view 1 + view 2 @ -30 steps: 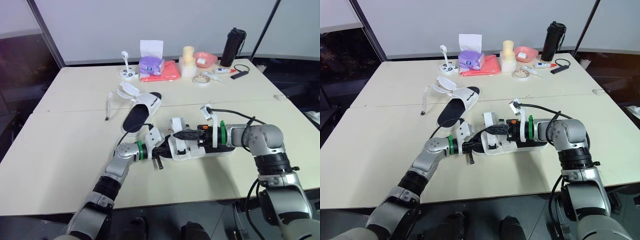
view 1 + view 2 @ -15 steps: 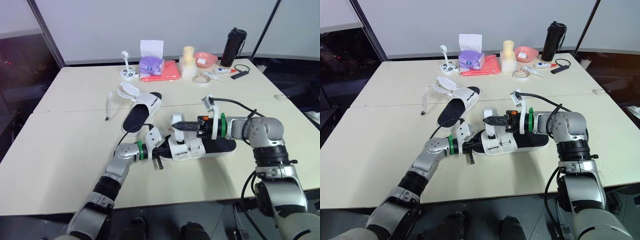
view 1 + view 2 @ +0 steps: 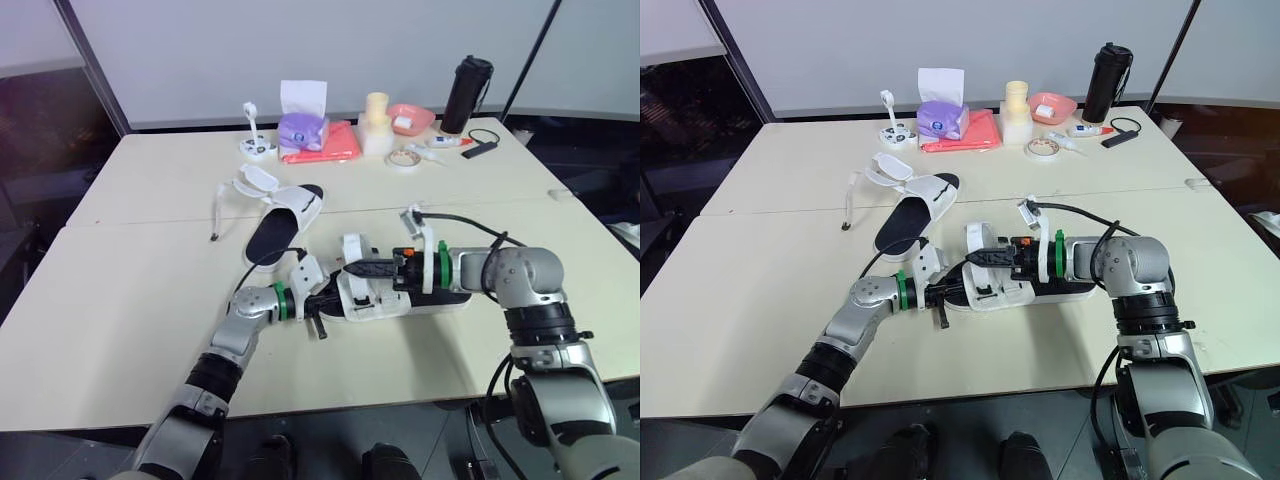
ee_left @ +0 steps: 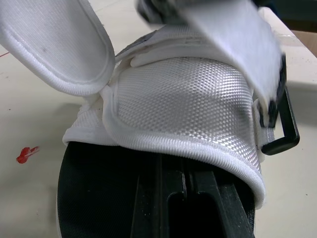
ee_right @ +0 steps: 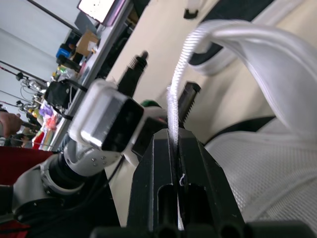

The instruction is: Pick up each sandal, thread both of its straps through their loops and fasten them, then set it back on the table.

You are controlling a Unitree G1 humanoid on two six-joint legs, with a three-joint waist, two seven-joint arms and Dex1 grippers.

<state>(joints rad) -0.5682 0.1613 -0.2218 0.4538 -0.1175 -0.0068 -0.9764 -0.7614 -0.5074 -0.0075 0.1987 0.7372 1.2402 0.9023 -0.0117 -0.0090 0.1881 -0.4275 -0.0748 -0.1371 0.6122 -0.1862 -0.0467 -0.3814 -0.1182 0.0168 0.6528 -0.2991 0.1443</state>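
near sandal [image 3: 378, 300] is on the front half of the bench [image 3: 110, 300], lying crosswise between the two arms. the white mesh upper is toward the left arm and the bare black footbed toward the right arm. cannot tell whether the sole rests flat on the bench

left end effector [image 3: 318, 306] is at the upper end of the near sandal. in the left wrist view its fingers look pressed together on the rim of the black sole, with the mesh upper just beyond them. a black loop [image 4: 280, 128] sticks out at one side of the upper, and an unfastened white flap stands up at the other side

right end effector [image 3: 348, 270] reaches in over the footbed from the robot's right. it is closed on a white strap [image 5: 257, 64], and the right wrist view shows the strap's edge pinched between the two fingers. the strap curves up and away from the fingertips, and the left arm's wrist is just past it. in the head views the strap stands upright over the mesh upper

far sandal [image 3: 285, 218] lies apart on the bench, behind and to the left of the near one, across the seam between the two bench tops. its straps are loose and splayed out on the left side

along the back edge are a black tumbler [image 3: 467, 93], pink bowl [image 3: 411, 118], tape roll [image 3: 403, 158], red cloth [image 3: 325, 146] and purple tissue pack [image 3: 303, 130]
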